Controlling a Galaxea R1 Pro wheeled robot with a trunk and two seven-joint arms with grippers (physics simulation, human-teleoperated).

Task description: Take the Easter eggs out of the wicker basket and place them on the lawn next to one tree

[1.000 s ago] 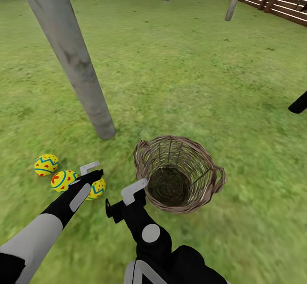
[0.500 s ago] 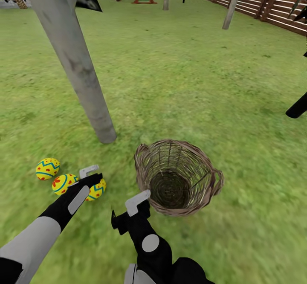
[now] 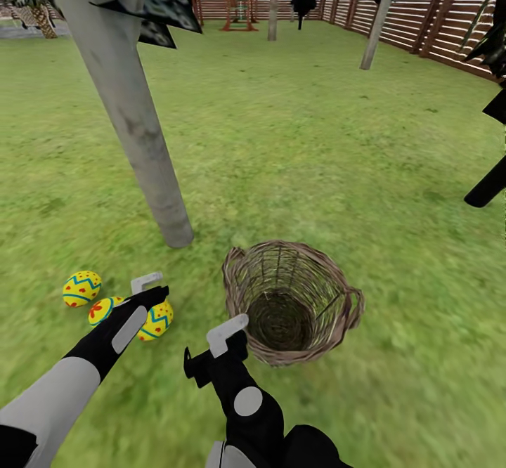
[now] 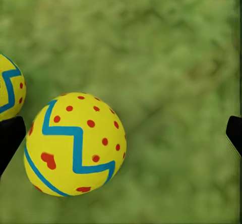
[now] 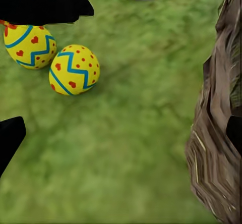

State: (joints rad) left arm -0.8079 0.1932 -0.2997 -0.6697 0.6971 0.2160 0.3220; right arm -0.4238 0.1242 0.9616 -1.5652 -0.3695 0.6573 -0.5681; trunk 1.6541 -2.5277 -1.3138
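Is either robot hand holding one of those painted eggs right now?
No. The left hand is open above an egg lying on the grass, and the right hand is open too.

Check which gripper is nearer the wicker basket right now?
Right. The right gripper sits just beside the wicker basket rim; the left gripper is farther off, over the Easter eggs.

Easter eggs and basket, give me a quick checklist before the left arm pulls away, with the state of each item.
1. Wicker basket holds no eggs: ok, its inside shows bare weave.
2. Three Easter eggs lie on the lawn: ok.
3. Eggs sit near the same grey tree trunk: ok, grouped close to its base.
4. Left gripper has let go: ok, fingers spread, egg resting on grass between them.
5. Right gripper holds nothing: ok, open beside the basket.
6. Eggs will stay put: cannot tell.
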